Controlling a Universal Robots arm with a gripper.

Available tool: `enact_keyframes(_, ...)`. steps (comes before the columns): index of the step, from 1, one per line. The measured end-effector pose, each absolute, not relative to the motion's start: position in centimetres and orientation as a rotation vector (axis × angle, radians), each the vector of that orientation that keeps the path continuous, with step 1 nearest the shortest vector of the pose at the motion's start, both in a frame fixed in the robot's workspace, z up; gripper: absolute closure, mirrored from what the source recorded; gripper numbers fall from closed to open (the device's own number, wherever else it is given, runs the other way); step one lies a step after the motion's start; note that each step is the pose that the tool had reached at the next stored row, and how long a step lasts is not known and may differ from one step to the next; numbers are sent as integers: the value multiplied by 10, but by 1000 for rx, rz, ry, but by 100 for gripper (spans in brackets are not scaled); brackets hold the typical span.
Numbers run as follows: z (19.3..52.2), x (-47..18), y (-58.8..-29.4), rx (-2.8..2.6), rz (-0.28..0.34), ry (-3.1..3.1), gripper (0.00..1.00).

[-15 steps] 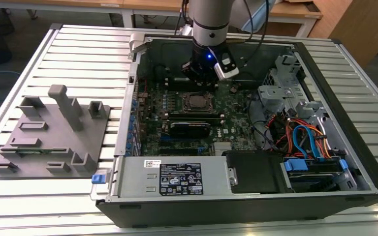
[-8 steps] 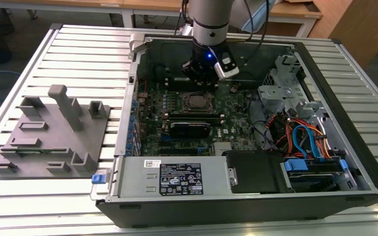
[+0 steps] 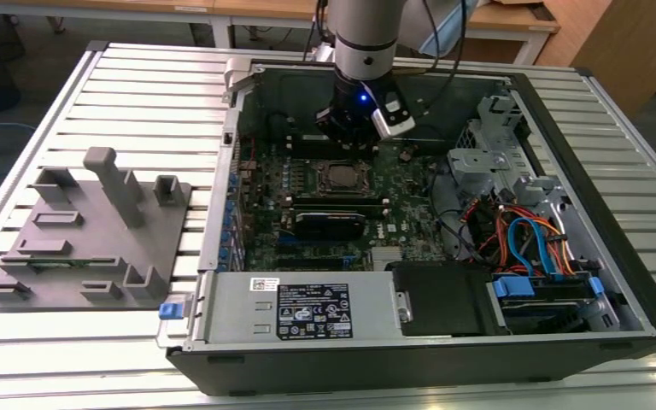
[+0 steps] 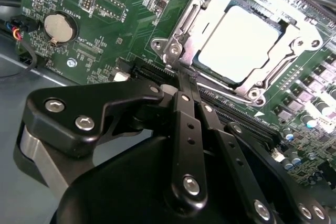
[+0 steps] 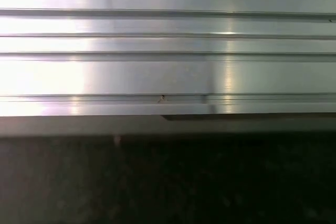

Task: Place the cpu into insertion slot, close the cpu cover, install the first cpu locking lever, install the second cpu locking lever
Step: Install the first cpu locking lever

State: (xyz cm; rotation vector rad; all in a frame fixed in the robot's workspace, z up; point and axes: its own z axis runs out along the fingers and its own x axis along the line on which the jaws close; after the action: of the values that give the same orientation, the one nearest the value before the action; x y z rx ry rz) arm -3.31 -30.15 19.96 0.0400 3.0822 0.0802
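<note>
Already seated: cpu (image 4: 239,43) in insertion slot (image 4: 199,59)
Cover: cpu cover (image 4: 283,59) down
Levers: latching unclear
Gripper (image 4: 184,80): fingers together, empty, beside socket

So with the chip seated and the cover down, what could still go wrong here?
The gripper sits right at the edge of the cpu cover, beside the cpu. A slip there might scrape the green board or its nearby black slot. If the cover isn't fully flat, pressing could load the chip unevenly.
</note>
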Motion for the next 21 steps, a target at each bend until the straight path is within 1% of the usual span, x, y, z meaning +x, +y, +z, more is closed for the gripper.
enact_keyframes(3,199,-33,-302,39,66,3083,89)
enact_keyframes(10,198,-33,-302,39,58,3083,89)
enact_keyframes(18,196,-33,-302,39,58,3083,89)
enact_keyframes(21,196,-33,-302,40,69,3082,89)
